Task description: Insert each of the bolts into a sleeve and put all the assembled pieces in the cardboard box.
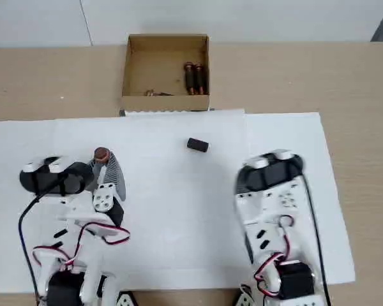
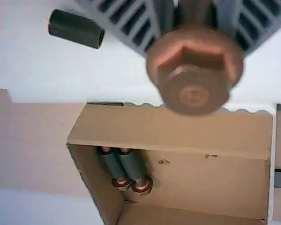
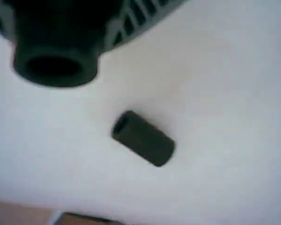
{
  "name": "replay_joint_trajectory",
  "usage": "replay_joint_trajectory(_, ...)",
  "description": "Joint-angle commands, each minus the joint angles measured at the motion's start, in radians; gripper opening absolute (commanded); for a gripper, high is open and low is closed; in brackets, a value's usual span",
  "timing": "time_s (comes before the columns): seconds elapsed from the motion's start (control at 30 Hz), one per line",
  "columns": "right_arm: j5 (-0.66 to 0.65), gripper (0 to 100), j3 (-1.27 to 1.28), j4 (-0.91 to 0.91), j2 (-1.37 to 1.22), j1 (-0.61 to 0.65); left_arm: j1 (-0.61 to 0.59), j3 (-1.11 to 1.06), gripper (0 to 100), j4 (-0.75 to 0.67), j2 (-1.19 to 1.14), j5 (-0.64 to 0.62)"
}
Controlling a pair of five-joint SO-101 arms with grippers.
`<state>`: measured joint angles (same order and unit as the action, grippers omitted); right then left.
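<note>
Bolt (image 2: 194, 70) clamped in left tool (image 2: 192, 16); right tool (image 3: 61, 21) grips sleeve (image 3: 54, 65); spare sleeve (image 3: 144, 138) on paper (image 3: 225, 93).

- One cardboard box (image 1: 166, 102).
- Two assembled pieces (image 1: 190, 78), side by side inside the box.
- One small coppery item (image 1: 150, 93) at the box's near wall, kind unclear.
- Two bare sleeves: a loose sleeve (image 1: 198, 145) just outside the box and a held sleeve (image 3: 54, 56).
- One bare bolt (image 1: 101, 153), well apart from the box.
</note>
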<state>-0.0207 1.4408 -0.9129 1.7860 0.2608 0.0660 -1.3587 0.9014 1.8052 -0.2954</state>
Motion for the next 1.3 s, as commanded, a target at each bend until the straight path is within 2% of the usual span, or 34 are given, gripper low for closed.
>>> replay_joint_trajectory(0.0,0.014,0.3,0.034,0.085,0.010,0.119,0.032,-0.038,0,-0.081,0.011,-0.008)
replay_joint_trajectory(0.13,0.014,0.3,0.094,0.147,0.010,0.236,0.126,-0.074,0,-0.115,0.012,-0.011)
replay_joint_trajectory(0.37,0.008,0.3,0.155,0.203,0.010,0.378,0.230,-0.117,0,-0.264,0.012,-0.149)
replay_joint_trajectory(0.7,0.006,0.3,0.132,0.202,0.010,0.406,0.241,-0.117,1,-0.327,0.012,-0.301)
replay_joint_trajectory(1.0,-0.064,0.3,0.144,0.306,0.010,0.470,0.305,-0.116,1,-0.322,0.012,-0.302)
replay_joint_trajectory(1.27,-0.078,0.3,0.157,0.308,0.010,0.469,0.315,-0.116,1,-0.321,0.012,-0.302)
